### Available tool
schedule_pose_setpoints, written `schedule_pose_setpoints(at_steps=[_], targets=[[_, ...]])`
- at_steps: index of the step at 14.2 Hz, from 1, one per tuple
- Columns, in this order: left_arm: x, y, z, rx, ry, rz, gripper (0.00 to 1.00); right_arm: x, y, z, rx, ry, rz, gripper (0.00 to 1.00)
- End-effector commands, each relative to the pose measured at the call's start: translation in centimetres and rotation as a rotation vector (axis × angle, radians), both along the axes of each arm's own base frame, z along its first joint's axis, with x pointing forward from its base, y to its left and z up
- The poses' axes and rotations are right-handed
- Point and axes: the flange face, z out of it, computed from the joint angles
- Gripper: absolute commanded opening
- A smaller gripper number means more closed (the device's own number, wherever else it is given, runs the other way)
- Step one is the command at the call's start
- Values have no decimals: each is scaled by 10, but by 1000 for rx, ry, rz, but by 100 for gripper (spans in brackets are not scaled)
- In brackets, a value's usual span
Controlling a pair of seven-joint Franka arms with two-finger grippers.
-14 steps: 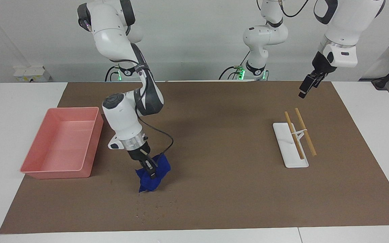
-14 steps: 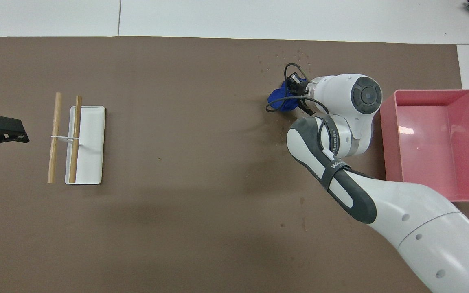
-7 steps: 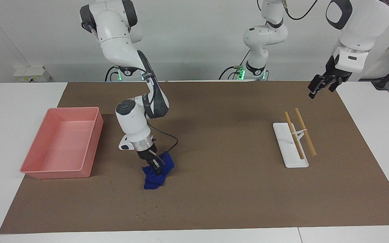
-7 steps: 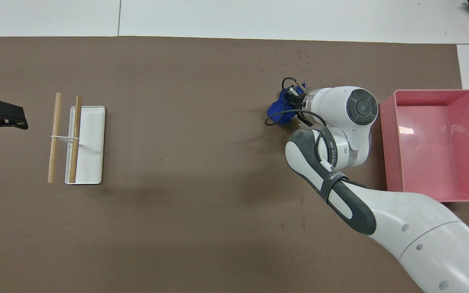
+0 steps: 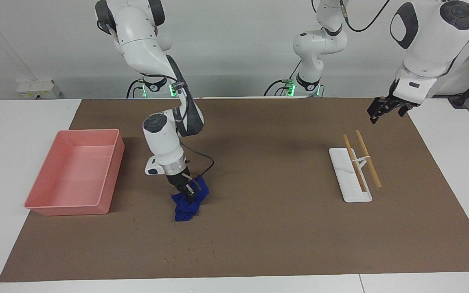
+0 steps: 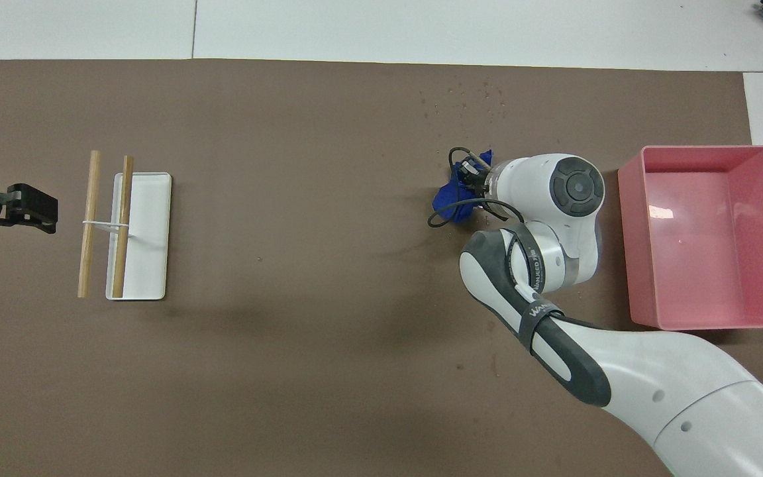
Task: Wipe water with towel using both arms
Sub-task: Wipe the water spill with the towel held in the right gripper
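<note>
The right arm's black two-finger end effector (image 5: 189,194) is down on the brown mat (image 5: 259,134) that covers the white counter (image 5: 23,122), clenched on the small deep-blue cloth towel (image 5: 188,203). The towel is a lumpy bundle, its lower end resting on the mat while the fingers pinch its upper part. From overhead the white wrist covers most of the grip, but much of the blue towel (image 6: 451,192) shows around the end effector (image 6: 471,175).

Taking the shallow pink plastic tray (image 5: 108,179) as the marker: the towel lies just beside it, a little toward the left arm's end of the counter, apart from its wall. A scatter of tiny pale specks (image 5: 189,248) lies on the mat farther from the robots than the towel, also near the tray's outer corner. I cannot make out a darker wet blotch on the mat from here.

Well apart from the tray, toward the left arm's end of the counter, a flat white rectangular holder (image 5: 342,167) carries two long wooden sticks (image 5: 354,162) laid side by side across a small white rest.

The left arm's black end effector (image 5: 378,110) hangs in the air over the mat's edge, near those sticks; its fingers look spread, holding nothing. In the overhead view it (image 6: 30,209) sits just beside the sticks (image 6: 90,222).
</note>
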Motion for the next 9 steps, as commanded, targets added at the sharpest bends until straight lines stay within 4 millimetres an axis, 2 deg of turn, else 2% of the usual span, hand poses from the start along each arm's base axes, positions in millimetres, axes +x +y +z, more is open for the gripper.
schedule_pose_setpoints(at_steps=[1, 3, 6, 9], targets=[[-8, 2, 3, 20, 11, -22, 100, -33, 6, -27, -49, 138, 44, 0], [-13, 0, -4, 17, 42, -64, 100, -46, 1, -25, -59, 173, 46, 0], [-15, -10, -6, 17, 36, -82, 100, -75, -14, -28, -74, 211, 41, 0], [-15, -12, -4, 11, 35, -84, 100, -99, -21, -24, -84, 245, 30, 0]])
